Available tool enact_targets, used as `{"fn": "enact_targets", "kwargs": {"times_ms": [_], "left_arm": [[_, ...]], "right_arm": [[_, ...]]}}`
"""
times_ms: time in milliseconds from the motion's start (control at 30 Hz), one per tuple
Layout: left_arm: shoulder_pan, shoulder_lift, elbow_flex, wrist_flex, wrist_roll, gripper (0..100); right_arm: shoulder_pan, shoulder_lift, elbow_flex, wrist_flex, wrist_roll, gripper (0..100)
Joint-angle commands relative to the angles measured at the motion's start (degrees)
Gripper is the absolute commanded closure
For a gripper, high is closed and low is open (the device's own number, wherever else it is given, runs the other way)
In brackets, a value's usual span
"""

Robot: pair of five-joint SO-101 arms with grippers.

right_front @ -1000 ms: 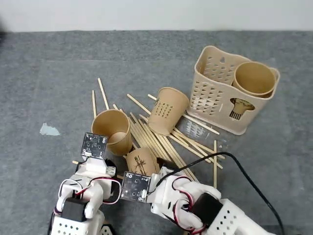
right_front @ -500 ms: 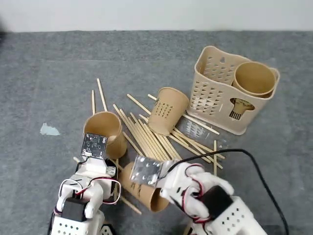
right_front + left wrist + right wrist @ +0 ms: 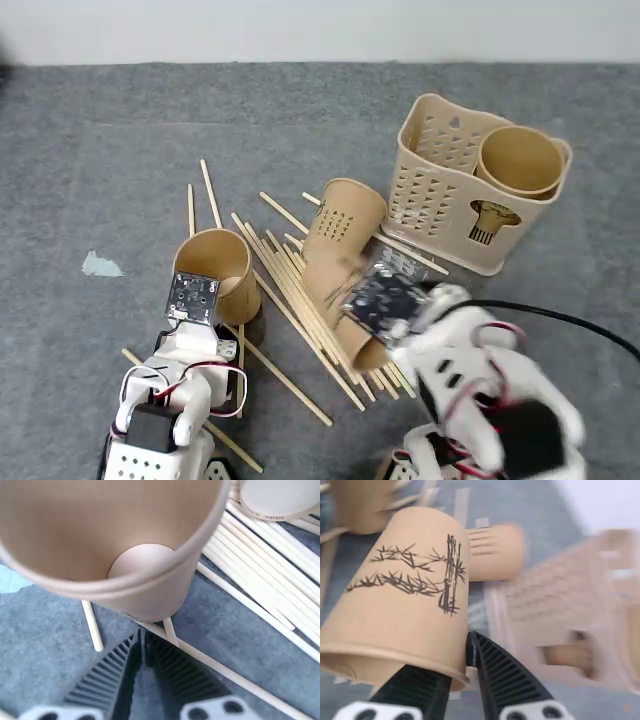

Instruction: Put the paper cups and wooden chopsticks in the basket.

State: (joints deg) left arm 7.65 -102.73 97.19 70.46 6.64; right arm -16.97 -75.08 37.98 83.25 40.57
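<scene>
My right gripper (image 3: 468, 652) is shut on the rim of a bamboo-printed paper cup (image 3: 405, 605), held tilted above the chopstick pile (image 3: 275, 270); in the high view this cup (image 3: 328, 288) lies in front of the basket (image 3: 440, 190). The basket holds one cup (image 3: 520, 160). Another cup (image 3: 343, 222) lies on its side beside the basket. An upright cup (image 3: 215, 265) stands just beyond my left gripper (image 3: 141, 639), which is shut and empty, low over the mat near the cup's base (image 3: 145, 600). Wooden chopsticks (image 3: 260, 580) lie beside it.
A clear plastic wrapper (image 3: 402, 262) lies in front of the basket. A pale blue scrap (image 3: 100, 265) sits on the grey mat at the left. Loose chopsticks (image 3: 285, 375) stretch toward the front edge between the two arms.
The right arm has lifted the printed cup from the front of the table and swung it right, toward the basket. Several chopsticks shifted. The left arm has kept still.
</scene>
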Motion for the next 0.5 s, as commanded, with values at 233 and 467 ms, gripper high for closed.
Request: {"fn": "enact_targets", "kwargs": {"times_ms": [233,467], "left_arm": [[0.1,-0.4,-0.7,0.3,-0.4,99],[0.1,-0.4,-0.7,0.3,-0.4,99]], "right_arm": [[26.4,6.0,-14.6,-10.2,9.0,99.0],[35.1,23.0,-25.8,-11.5,6.2,99.0]]}}
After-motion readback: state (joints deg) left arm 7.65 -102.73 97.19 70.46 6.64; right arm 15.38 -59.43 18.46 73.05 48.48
